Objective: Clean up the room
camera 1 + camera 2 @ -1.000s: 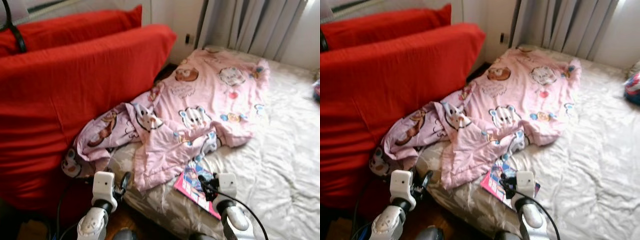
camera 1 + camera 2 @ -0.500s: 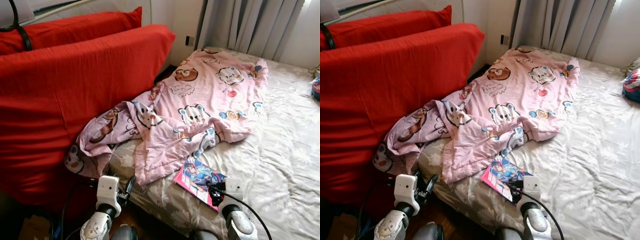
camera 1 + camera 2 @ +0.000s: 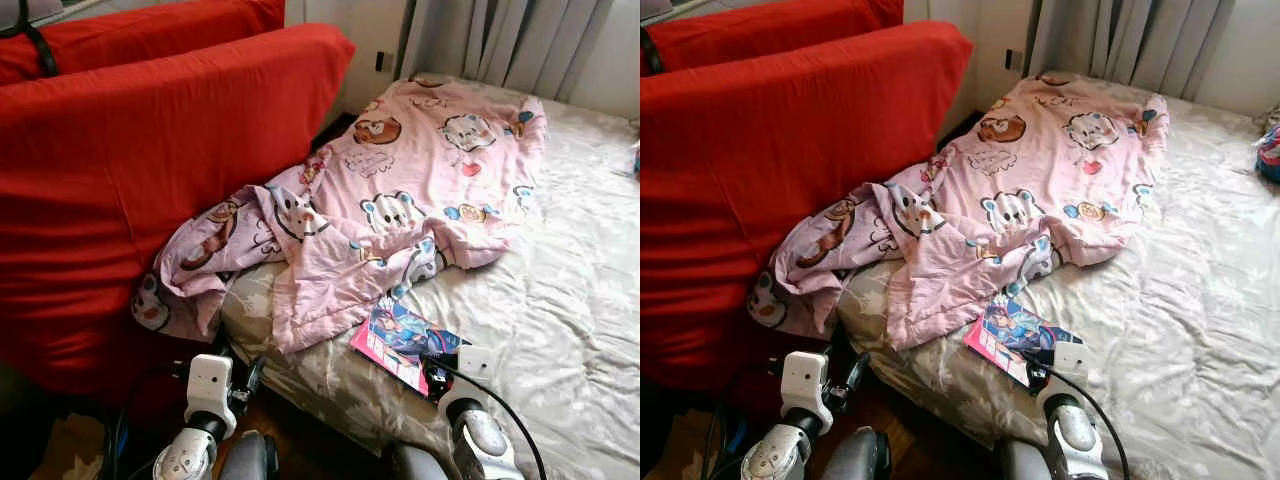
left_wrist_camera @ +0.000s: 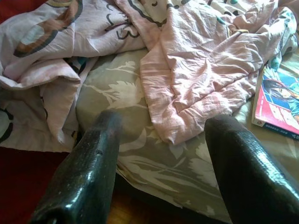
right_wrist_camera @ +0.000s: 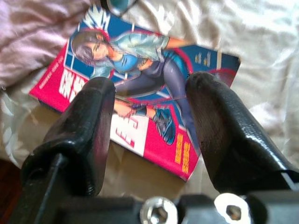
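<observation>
The magazine (image 5: 140,107) is located flat on the bed (image 3: 560,300), touching the pink blanket (image 3: 400,200) edge. The right end effector (image 5: 149,135) is positioned above it, fingers spread wide. The left end effector (image 4: 159,154) is held wide near the bed corner.

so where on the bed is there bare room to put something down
The widest bare patch is the grey floral bedspread right of the pink cartoon blanket, running back toward the curtains. A narrow strip lies along the near edge, between the blanket's fold and the comic book. The left side is crowded: the blanket bunches against the red sofa. The right hand hovers open over the book.
</observation>
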Available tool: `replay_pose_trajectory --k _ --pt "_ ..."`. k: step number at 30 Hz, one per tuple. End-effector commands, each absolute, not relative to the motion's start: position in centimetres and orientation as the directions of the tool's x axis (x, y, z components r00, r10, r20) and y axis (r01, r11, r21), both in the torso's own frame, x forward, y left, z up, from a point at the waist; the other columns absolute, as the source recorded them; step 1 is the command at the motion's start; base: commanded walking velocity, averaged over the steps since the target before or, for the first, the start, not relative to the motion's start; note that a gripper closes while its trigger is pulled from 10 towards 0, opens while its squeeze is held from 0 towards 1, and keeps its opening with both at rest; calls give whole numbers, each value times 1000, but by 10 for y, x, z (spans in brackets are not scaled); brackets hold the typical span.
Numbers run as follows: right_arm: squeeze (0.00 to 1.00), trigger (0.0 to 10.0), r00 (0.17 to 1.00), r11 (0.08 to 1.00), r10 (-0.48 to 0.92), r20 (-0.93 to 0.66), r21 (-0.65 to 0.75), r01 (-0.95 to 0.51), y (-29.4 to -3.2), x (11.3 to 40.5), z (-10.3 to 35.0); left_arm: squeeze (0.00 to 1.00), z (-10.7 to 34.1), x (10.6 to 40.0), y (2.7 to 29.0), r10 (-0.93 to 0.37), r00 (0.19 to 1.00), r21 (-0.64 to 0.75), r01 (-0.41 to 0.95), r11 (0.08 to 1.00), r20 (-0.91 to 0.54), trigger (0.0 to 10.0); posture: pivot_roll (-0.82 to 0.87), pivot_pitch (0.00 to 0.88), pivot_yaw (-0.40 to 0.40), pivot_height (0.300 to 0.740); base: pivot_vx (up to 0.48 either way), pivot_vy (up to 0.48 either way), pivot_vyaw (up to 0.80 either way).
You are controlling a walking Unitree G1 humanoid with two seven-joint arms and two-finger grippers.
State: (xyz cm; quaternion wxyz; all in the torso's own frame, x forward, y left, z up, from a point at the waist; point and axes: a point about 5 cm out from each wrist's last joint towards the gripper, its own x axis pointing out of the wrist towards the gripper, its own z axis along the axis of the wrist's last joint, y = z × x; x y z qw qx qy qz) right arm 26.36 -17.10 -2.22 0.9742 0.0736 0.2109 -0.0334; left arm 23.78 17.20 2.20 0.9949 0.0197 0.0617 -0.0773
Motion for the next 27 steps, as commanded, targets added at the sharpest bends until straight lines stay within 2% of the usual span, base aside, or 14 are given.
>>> replay_pose_trajectory --k 1,3,7,15,17,21,22,23,24,27 --pt "0 10000 897 987 -26 -441 134 94 -167 262 -25 0 20 235 174 -159 976 32 166 986 -147 10000 83 161 -2 621 0 0 0" --pt "0 10000 903 985 -33 -429 137 101 -167 262 -24 0 21 235 173 -162 976 32 168 985 -147 10000 86 169 4 607 0 0 0" --pt "0 10000 900 980 -49 -434 152 127 -167 261 -25 0 22 233 173 -172 974 35 179 983 -150 10000 91 186 12 607 0 0 0" --pt "0 10000 852 936 -150 -502 207 286 -182 258 -31 0 24 225 177 -179 971 44 188 981 -160 10000 121 224 36 607 0 0 0" --pt "0 10000 830 897 -195 -522 247 366 -189 259 -31 0 26 222 179 -180 970 49 190 980 -164 10000 128 236 44 607 0 0 0" --pt "16 10000 822 854 -212 -529 309 419 -194 261 -29 0 29 219 181 -183 969 56 194 979 -167 10000 146 258 56 607 0 0 0" --pt "804 10000 835 839 -197 -514 353 415 -193 264 -27 0 30 216 182 -184 968 59 197 979 -168 10000 154 268 61 607 0 0 0" --pt "804 10000 835 839 -197 -514 353 415 -193 264 -27 0 30 216 182 -184 968 59 197 979 -168 10000 154 268 61 607 0 0 0" --pt "1000 10000 853 835 -178 -491 383 395 -192 268 -23 0 31 214 182 -186 968 63 199 978 -171 10000 157 272 63 607 0 0 0" --pt "1000 10000 862 846 -178 -474 374 380 -192 270 -21 0 32 209 184 -184 967 66 198 978 -176 10000 164 283 68 607 0 0 0"
